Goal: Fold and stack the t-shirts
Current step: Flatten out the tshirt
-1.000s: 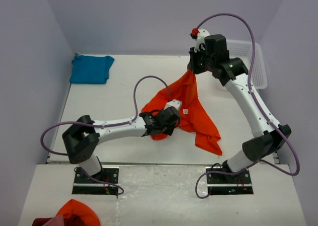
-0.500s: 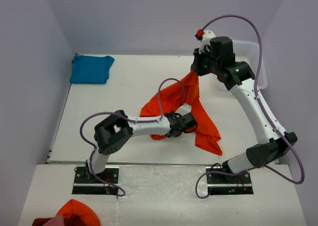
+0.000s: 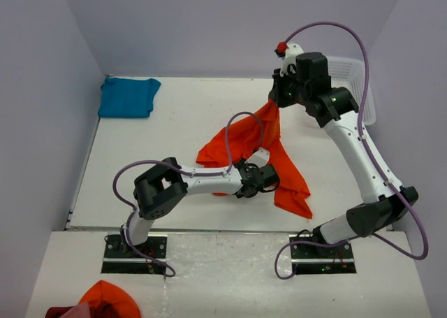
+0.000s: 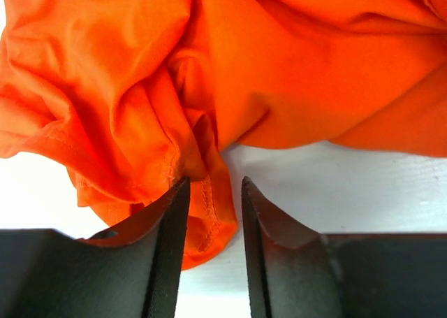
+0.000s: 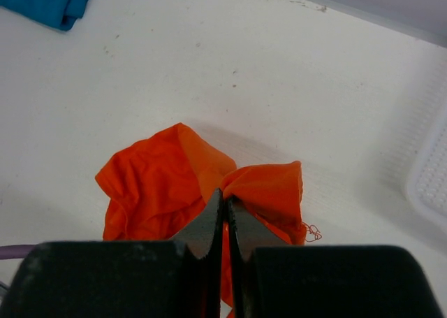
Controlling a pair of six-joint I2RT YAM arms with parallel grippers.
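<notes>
Gripping one orange t-shirt, right claw, left claw gaping, one teal t-shirt folded

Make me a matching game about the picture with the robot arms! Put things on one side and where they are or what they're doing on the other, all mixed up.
Things:
1. orange t-shirt
2. teal t-shirt
3. white basket
4. right tool

Places or states:
a. lying in the far left corner of the table
b. pinched shut on orange cloth
c. held up at one end, its lower part resting on the table
d. at the far right edge of the table

Right pairs: 1-c, 2-a, 3-d, 4-b.
</notes>
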